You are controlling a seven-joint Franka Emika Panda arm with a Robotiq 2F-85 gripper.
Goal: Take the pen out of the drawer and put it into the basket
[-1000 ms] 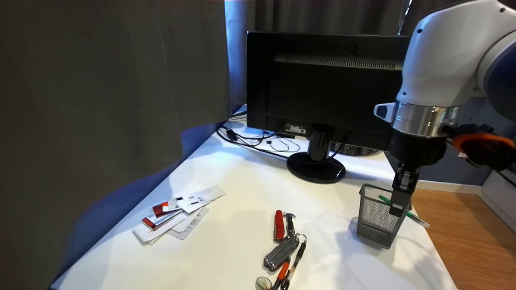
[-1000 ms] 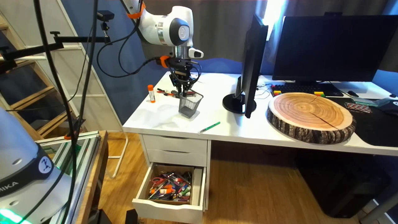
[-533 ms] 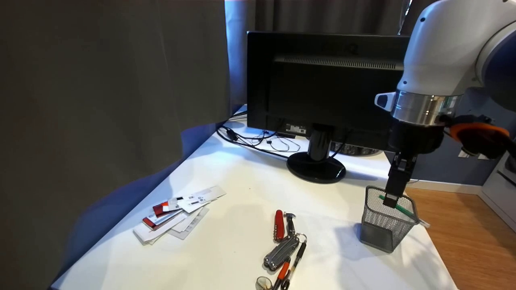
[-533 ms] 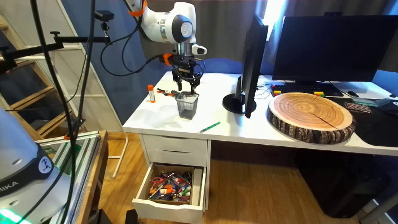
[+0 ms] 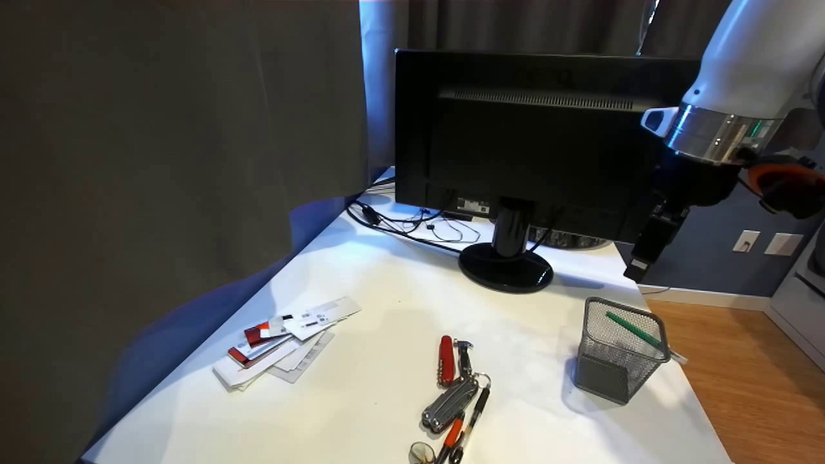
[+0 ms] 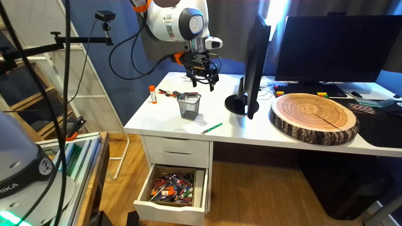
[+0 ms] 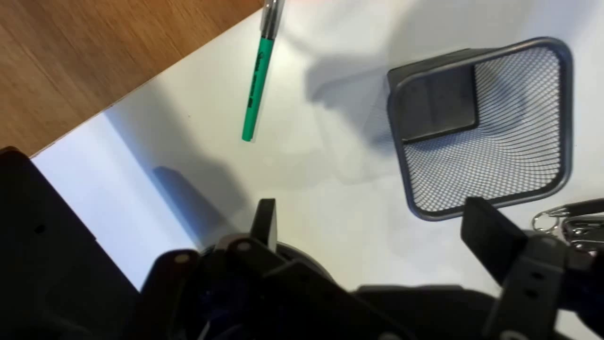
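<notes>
The green pen (image 6: 212,128) lies flat on the white desk close to its edge, outside the basket (image 6: 189,108). That basket, grey wire mesh, stands upright on the desk; looking down in the wrist view, I see nothing inside its rim (image 7: 566,118). In an exterior view the pen (image 5: 635,330) shows through and past the basket's mesh. My gripper (image 7: 370,203) is wide open with nothing between its fingers. It hangs above the desk, between basket and monitor, touching neither; both exterior views show it raised. The drawer (image 6: 171,212) is pulled out and holds a box of many pens.
A monitor (image 6: 256,69) stands near the gripper, with cables behind it. A thick wood slice (image 6: 314,111) lies farther along the desk. Red-and-black tools (image 5: 451,403), papers (image 5: 283,341) and a glue stick (image 6: 153,94) also lie or stand there.
A second ago my gripper was at the rim of the tilted basket. It has opened and let go; the basket settled upright. The gripper has risen and moved toward the monitor. The pen stayed put.
</notes>
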